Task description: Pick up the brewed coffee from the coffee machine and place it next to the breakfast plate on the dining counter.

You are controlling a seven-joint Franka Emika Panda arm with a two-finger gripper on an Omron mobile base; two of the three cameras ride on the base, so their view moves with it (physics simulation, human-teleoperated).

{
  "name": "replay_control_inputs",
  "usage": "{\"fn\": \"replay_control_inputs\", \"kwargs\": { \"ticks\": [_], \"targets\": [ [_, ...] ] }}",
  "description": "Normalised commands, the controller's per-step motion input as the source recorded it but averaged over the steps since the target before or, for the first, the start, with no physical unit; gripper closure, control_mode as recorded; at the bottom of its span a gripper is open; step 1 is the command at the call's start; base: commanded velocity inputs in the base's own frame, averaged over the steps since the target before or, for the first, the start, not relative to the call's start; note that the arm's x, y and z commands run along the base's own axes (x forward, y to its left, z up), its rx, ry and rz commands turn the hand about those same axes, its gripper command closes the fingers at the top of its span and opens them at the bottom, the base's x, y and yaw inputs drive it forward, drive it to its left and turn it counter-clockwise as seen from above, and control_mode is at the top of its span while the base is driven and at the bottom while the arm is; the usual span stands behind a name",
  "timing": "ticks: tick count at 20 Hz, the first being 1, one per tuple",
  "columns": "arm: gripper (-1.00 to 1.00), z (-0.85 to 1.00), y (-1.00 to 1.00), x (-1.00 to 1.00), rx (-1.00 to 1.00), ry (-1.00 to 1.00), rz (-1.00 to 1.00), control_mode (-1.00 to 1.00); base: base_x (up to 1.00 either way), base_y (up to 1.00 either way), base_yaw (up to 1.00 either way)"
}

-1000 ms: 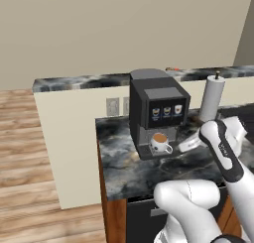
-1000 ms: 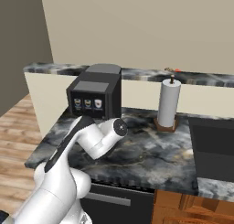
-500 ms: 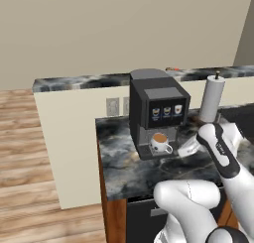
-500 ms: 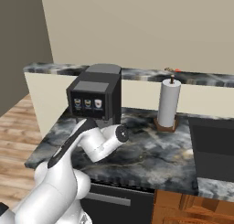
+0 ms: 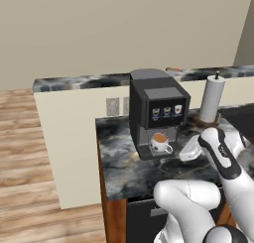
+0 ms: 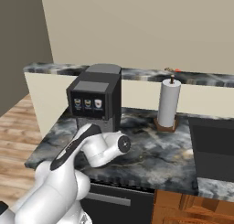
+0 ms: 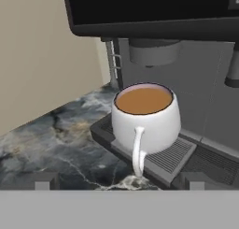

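Note:
The brewed coffee (image 7: 145,113) is a white mug full of brown coffee, upright on the drip grate of the coffee machine (image 5: 158,110), its handle turned toward my hand. My gripper (image 7: 119,183) is open and low over the counter just in front of the mug, one fingertip on each side of the handle, touching nothing. From the left base view the mug (image 5: 159,143) sits under the spout with my gripper (image 5: 181,150) just right of it. My arm hides the mug in the right base view, below the coffee machine (image 6: 96,99). The breakfast plate is out of view.
The machine stands on the marbled counter (image 5: 119,162) below a raised ledge (image 5: 84,82). A white paper-towel roll (image 6: 169,102) stands upright right of the machine. A dark recessed panel (image 6: 212,150) lies at the counter's right end. A small reddish thing (image 6: 175,70) lies on the ledge.
My hand has sunk a little toward the counter in front of the mug. The jaws have stayed open and the mug has not moved.

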Motion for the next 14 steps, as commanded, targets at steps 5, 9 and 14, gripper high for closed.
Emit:
{"fn": "replay_control_inputs", "kwargs": {
  "ticks": [5, 9, 14],
  "targets": [
    [-1.00, -0.12, 0.00, 0.16, 0.00, -0.12, 0.00, -1.00, 0.00, 0.00, 0.00],
    [-1.00, -0.08, 0.00, 0.17, 0.00, -0.08, 0.00, -1.00, 0.00, 0.00, 0.00],
    [-1.00, -0.07, 0.05, 0.17, 0.00, -0.02, 0.00, -1.00, 0.00, 0.00, 0.00]
  ]
}}
